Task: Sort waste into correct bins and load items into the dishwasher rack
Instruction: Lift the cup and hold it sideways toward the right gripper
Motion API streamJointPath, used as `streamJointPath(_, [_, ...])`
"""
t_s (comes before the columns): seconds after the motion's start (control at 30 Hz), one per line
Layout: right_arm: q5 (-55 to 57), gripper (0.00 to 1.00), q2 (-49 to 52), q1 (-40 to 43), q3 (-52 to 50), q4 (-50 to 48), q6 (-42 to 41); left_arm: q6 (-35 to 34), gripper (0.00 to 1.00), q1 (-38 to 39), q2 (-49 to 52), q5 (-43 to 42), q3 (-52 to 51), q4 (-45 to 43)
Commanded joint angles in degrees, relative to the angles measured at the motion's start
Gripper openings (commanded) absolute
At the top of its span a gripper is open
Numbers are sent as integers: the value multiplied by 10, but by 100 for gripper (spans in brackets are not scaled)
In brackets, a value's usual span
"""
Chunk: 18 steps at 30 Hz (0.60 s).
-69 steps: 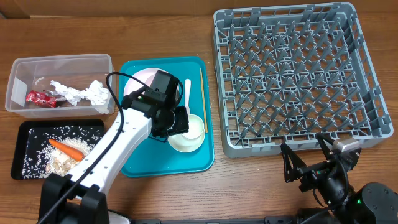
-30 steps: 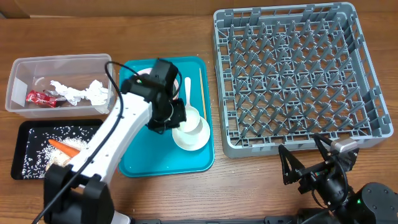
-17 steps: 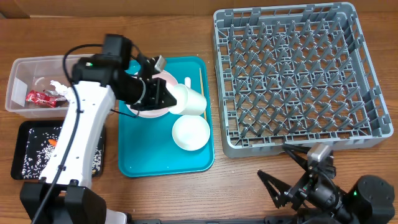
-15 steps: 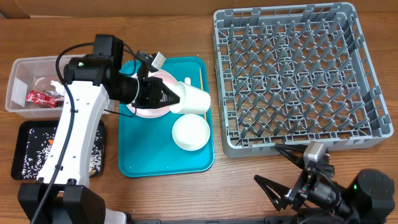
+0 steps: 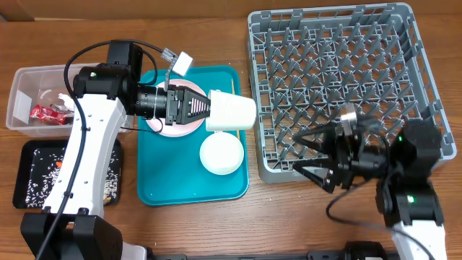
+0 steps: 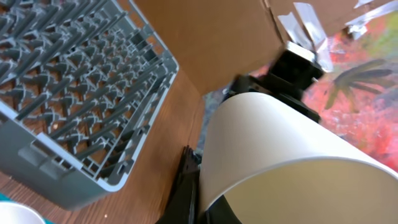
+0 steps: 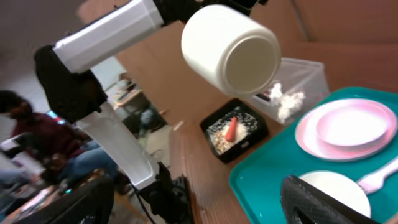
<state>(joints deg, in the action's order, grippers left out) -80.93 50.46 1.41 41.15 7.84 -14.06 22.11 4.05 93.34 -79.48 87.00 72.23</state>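
Observation:
My left gripper (image 5: 208, 110) is shut on the rim of a white cup (image 5: 232, 110) and holds it sideways above the teal tray (image 5: 189, 189). In the left wrist view the cup (image 6: 280, 149) fills the right side, with one finger on each side of its wall. My right gripper (image 5: 307, 155) hangs open over the front left corner of the grey dishwasher rack (image 5: 346, 79), pointing left at the cup (image 7: 231, 48), with nothing between its fingers (image 7: 311, 200). On the tray lie a white bowl (image 5: 220, 154), a pink plate (image 5: 172, 124) and a fork (image 7: 379, 177).
A clear tub (image 5: 29, 79) at the far left holds a red wrapper (image 5: 47, 113) and crumpled tissues (image 5: 90, 107). In front of it a black tray (image 5: 29, 189) holds rice and a carrot (image 7: 232, 128). A chopstick (image 5: 233, 81) lies along the teal tray's right edge.
The left arm lifted the cup off the tray and turned it sideways toward the right. The right arm rose from the table's front edge to the rack's front left corner.

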Motion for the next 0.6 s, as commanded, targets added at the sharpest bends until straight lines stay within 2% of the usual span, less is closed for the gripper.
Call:
streamJointPath(0.0, [-58, 88, 45, -2, 9, -35, -38, 40, 4, 18, -12, -42, 12, -3])
streamJointPath(0.17, [-57, 88, 103, -11, 9, -48, -38, 49, 4, 39, -12, -46, 12, -13])
streamJointPath(0.33, [-57, 88, 113, -31, 9, -82, -43, 45, 4, 40, -12, -46, 12, -9])
streamJointPath(0.5, [-10, 89, 113, -54, 9, -183, -146, 45, 4, 47, -11, -44, 9, 4])
streamJointPath(0.57, [18, 90, 113, -63, 9, -201, -164, 43, 4, 53, -11, -44, 6, 6])
